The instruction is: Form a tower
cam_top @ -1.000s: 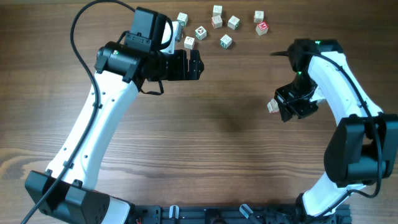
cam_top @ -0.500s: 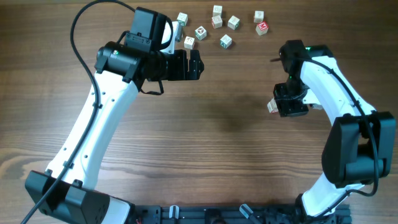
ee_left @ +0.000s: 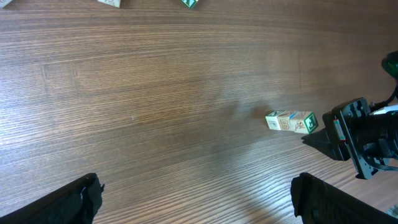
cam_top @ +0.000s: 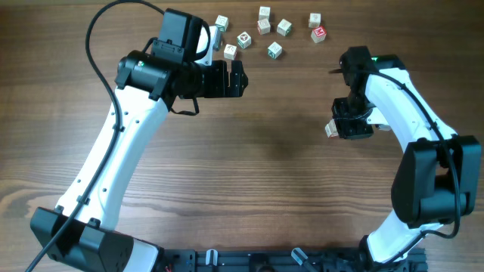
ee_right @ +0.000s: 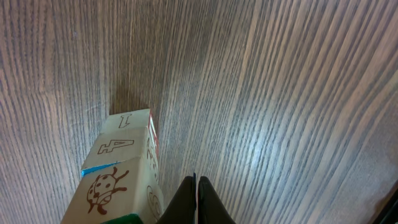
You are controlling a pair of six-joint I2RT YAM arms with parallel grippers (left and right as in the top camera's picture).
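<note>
The tower [cam_top: 331,129] is a short stack of pale printed cubes on the table's right side. The left wrist view shows the tower [ee_left: 291,121] with a green-marked cube at one end. The right wrist view shows the tower [ee_right: 121,167] close up, with a ladybird face, a blue edge and green at the picture's bottom edge. My right gripper [ee_right: 196,182] is shut, its tips just beside the stack and holding nothing. It hangs right beside the stack, as the right gripper [cam_top: 348,126] shows from overhead. My left gripper [cam_top: 242,78] hovers open and empty at upper left.
Several loose printed cubes [cam_top: 264,27] lie scattered along the far edge of the table, the nearest cube [cam_top: 231,51] just behind my left gripper. Wood-grain table [cam_top: 272,181] spreads between the two arms.
The right arm has swung slightly left and towards the far edge, staying beside the stack. The stack and the left arm have not moved.
</note>
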